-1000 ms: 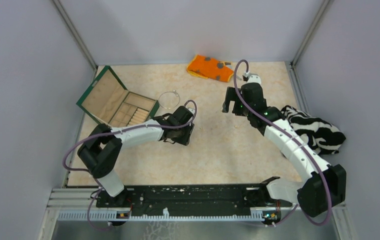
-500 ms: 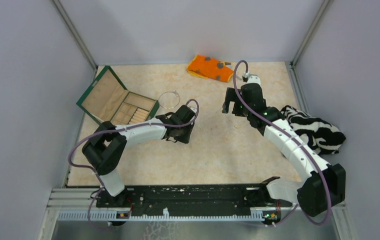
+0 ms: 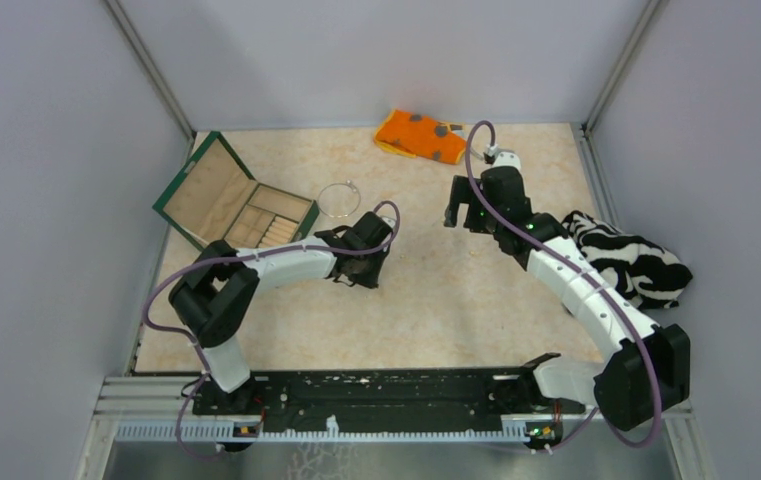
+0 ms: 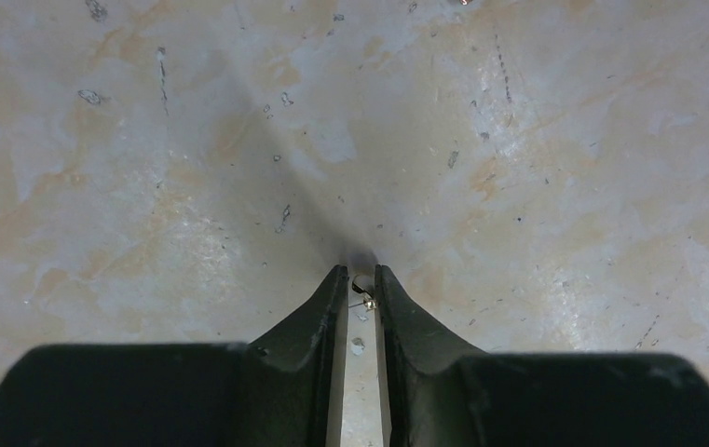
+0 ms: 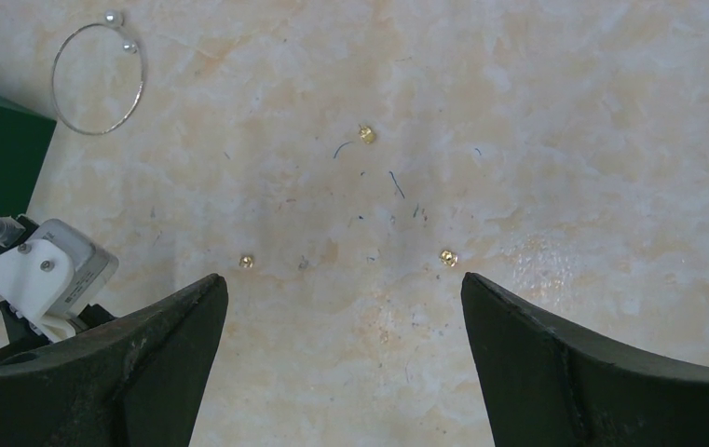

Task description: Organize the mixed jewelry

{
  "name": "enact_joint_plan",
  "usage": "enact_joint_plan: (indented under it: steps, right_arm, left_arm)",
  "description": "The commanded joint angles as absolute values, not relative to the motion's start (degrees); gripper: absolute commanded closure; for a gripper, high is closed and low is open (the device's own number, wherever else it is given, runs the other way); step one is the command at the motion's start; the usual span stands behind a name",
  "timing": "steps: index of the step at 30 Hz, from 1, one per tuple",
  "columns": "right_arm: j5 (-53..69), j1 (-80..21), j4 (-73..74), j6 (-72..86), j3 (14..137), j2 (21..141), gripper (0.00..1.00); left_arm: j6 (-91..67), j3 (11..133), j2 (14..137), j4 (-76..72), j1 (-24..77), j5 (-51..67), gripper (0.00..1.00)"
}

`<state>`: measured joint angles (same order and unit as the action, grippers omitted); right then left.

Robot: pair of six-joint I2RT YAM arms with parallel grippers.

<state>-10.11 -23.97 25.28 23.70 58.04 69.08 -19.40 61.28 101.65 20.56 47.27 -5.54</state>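
The jaws of the left gripper [image 4: 360, 273] are drawn almost together on a tiny pale stud [image 4: 362, 301], pinched just behind their tips at the marbled tabletop [image 4: 145, 186]. The jaws of the right gripper [image 5: 341, 281] are held wide apart. Three small gold studs [image 5: 366, 133] are scattered just ahead of them, and the thin wire bangle [image 5: 129, 47] is seen far ahead, beyond the left jaw.
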Motion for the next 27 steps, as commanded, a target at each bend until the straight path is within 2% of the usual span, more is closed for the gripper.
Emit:
enact_joint_plan:
  steps: [1,9,19,27]
  right_arm:
    - [-10.0,-24.4,23.0,24.1,58.4,69.0,0.05]
    - [-9.8,-24.4,22.8,24.2,58.5,69.2,0.05]
    - [-9.9,-24.4,22.5,24.3,58.3,69.1,0.05]
    - [-10.1,-24.5,22.1,23.8,57.9,69.0,0.05]
  left_arm:
    - [-18.4,62.9,102.8,20.3,47.6,-4.7,0.78]
    - [-18.5,63.2,101.5,20.9,47.6,-4.7,0.90]
    - [-18.7,66.0,97.3,24.2,47.6,-5.5,1.00]
    - [-15.6,71.0,94.1,28.8,47.1,-10.7,1.00]
